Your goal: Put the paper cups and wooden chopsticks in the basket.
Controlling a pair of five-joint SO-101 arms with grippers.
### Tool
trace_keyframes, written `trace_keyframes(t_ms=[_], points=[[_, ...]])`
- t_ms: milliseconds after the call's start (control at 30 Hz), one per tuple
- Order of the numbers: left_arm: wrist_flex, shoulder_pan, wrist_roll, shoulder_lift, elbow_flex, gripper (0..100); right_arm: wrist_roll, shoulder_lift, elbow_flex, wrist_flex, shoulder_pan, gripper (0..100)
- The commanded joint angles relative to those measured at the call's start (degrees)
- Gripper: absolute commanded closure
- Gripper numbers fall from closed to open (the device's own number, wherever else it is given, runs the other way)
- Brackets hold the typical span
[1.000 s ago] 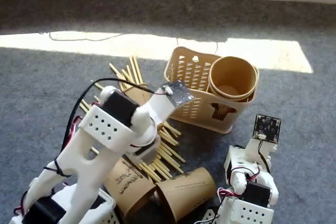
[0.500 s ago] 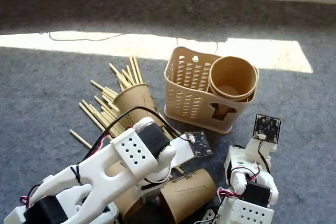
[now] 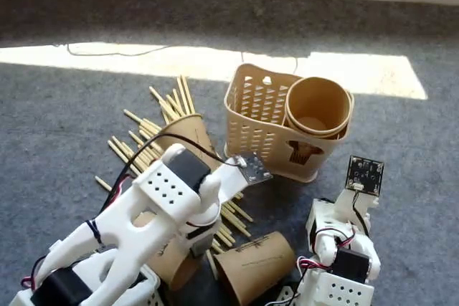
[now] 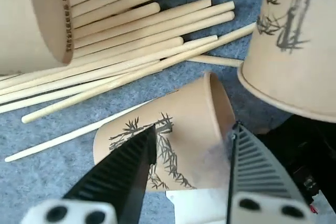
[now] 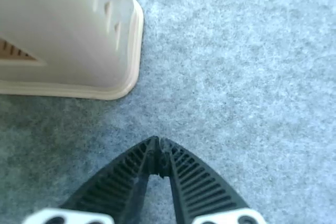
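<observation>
A beige basket stands on the grey carpet with a paper cup inside it. Wooden chopsticks lie in a loose pile to its left, and another cup rests among them. One more cup lies on its side near the front. In the left wrist view my left gripper is open, with its fingers on either side of a lying bamboo-print cup; chopsticks lie just beyond it. My right gripper is shut and empty, low over the carpet near the basket's corner.
The left arm leans over the front cups and hides part of them. The right arm sits folded at the front right. Two more cups flank the left gripper. Bare carpet stretches to the right of the basket.
The left arm came down and back from beside the basket to the cups lying at the front, uncovering more of the cup among the chopsticks. The right arm has not moved.
</observation>
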Motion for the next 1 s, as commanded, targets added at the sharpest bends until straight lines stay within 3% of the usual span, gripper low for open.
trace_keyframes(t_ms=[0, 233, 533, 967], points=[[-0.7, -2.86, -3.87, -0.48, -1.8, 82, -0.26, -0.4, 6.2, -1.27, 0.48, 98.0], [-0.35, -4.18, -7.74, -0.48, -5.49, 99, -0.26, -0.4, 6.2, -1.27, 0.48, 98.0], [-0.35, -4.18, -9.14, -0.57, -6.11, 99, -0.26, -0.4, 6.2, -1.27, 0.48, 98.0], [5.1, -4.18, -8.88, -0.57, -18.07, 99, -0.26, -0.4, 6.2, -1.27, 0.48, 98.0]])
